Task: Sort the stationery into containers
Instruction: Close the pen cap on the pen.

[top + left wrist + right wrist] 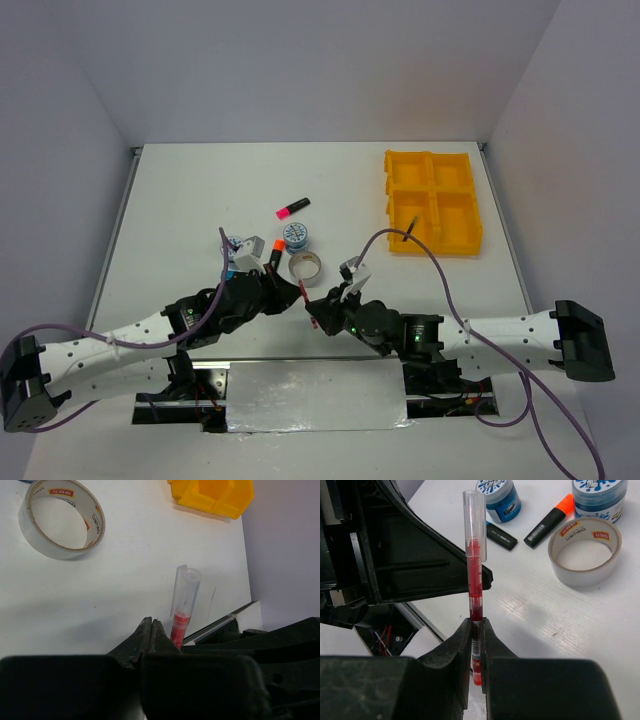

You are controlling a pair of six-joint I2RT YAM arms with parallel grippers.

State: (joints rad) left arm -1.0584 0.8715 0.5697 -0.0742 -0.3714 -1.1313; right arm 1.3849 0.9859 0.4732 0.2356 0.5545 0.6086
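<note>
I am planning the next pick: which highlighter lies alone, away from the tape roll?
The pink-capped highlighter; the orange one lies beside the tape roll.

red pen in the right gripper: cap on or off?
On: a clear cap covers the far end of the red pen, which the right gripper pinches near its other end.

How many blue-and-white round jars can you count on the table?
2. One blue-and-white jar sits just beyond the silver tape ring; the other jar stands further left, beside the orange-capped highlighter. More could be hidden under the arms.
</note>
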